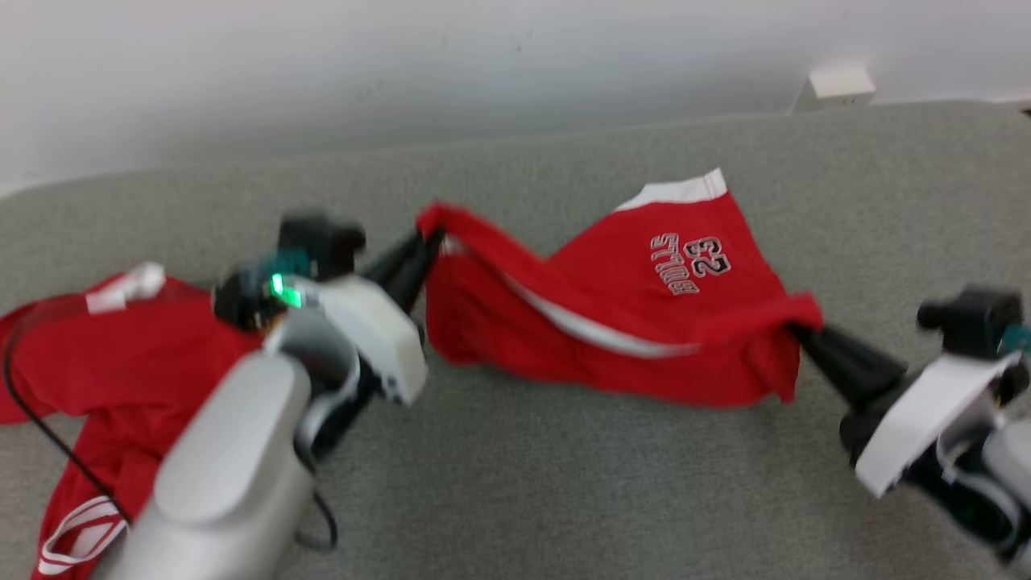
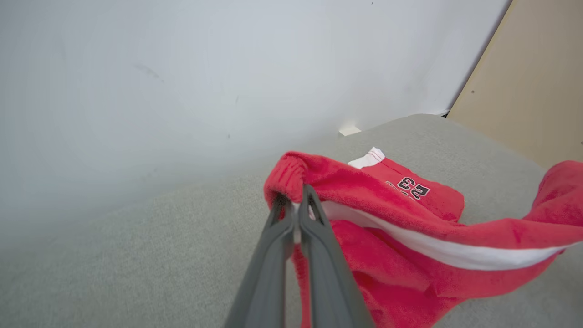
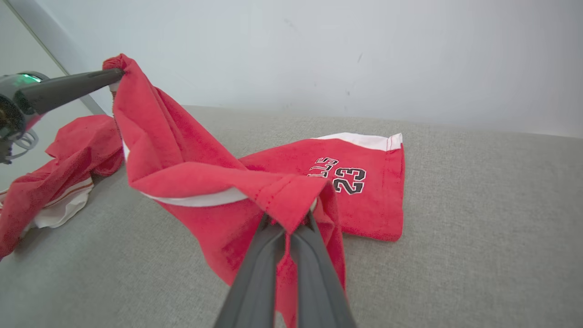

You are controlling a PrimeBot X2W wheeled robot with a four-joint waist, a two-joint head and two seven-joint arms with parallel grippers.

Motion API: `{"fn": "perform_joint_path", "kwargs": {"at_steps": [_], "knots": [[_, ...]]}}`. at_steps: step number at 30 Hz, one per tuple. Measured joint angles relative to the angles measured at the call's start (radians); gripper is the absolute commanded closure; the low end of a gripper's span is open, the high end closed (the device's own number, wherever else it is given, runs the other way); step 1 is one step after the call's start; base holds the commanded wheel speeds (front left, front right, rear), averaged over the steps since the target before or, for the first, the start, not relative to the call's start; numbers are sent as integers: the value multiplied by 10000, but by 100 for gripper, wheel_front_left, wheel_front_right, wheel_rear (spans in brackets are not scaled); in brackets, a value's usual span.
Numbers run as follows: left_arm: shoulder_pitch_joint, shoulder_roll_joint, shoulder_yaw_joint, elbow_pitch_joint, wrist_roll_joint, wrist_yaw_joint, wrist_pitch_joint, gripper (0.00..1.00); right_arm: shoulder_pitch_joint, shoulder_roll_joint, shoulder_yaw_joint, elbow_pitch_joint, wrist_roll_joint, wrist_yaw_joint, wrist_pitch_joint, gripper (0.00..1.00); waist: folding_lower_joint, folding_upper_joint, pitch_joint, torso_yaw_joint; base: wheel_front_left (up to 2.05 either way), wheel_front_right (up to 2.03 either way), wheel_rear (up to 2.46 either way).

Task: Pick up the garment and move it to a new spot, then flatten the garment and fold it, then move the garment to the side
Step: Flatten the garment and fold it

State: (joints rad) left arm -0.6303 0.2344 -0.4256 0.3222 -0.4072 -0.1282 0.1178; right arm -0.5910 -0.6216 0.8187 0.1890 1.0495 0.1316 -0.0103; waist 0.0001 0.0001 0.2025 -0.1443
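I hold the shorts point(image 1: 644, 314) by two ends: my left gripper point(image 1: 429, 240) is clamped shut on the gathered edge and my right gripper point(image 1: 800, 330) is pinched on the far corner. The cloth hangs spread between them, so it won't bunch as I carry it. The numbered leg rests on the grey pad point(image 1: 564, 483) and the rest is lifted. Another red garment point(image 1: 97, 370) lies to my left, so I should set down well apart from it.

Fuzzy cloth on coarse weave
I see soft matt red shorts point(image 3: 182, 136), a rough grey woven surface point(image 3: 478, 228), and smooth dark fingers point(image 3: 253, 282).
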Motion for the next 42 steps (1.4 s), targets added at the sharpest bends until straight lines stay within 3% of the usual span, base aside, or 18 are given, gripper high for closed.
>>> {"fn": "perform_joint_path", "kwargs": {"at_steps": [7, 16, 25, 31, 36, 42], "knots": [[-3925, 288, -546, 1708, -669, -8, 926, 100, -3720, -441, 418, 619, 1068, 0, 803, 100, 0, 0, 1407, -6, 0, 0, 0], [-7789, -86, -337, 4539, -1156, -17, 460, 100, -7571, 424, 424, 2974, 1358, 0, -543, 100, 3, 0, 2798, -71, 0, 0, 0], [-9987, -704, 180, 6656, -1649, 10, -278, 100, -9697, 539, 846, 4119, 1419, 2, -1735, 100, 2, 0, 2610, -40, 0, 0, 0], [-10288, -840, -88, 7434, -1799, -8, -389, 100, -9867, 408, 1616, 4075, 1747, 2, -1916, 100, 1, 0, 2481, -81, 0, 0, 0], [-9034, -876, -1269, 7183, -2309, -23, 184, 100, -8864, 79, 2878, 3536, 2077, 2, -1536, 100, 1, 0, 2148, -70, 0, 0, 0], [-6754, -63, -2543, 6069, -3580, -23, 930, 100, -7340, -454, 4268, 2263, 2692, 2, -621, 100, 0, -1, 1375, -128, 0, 0, 0]]}}
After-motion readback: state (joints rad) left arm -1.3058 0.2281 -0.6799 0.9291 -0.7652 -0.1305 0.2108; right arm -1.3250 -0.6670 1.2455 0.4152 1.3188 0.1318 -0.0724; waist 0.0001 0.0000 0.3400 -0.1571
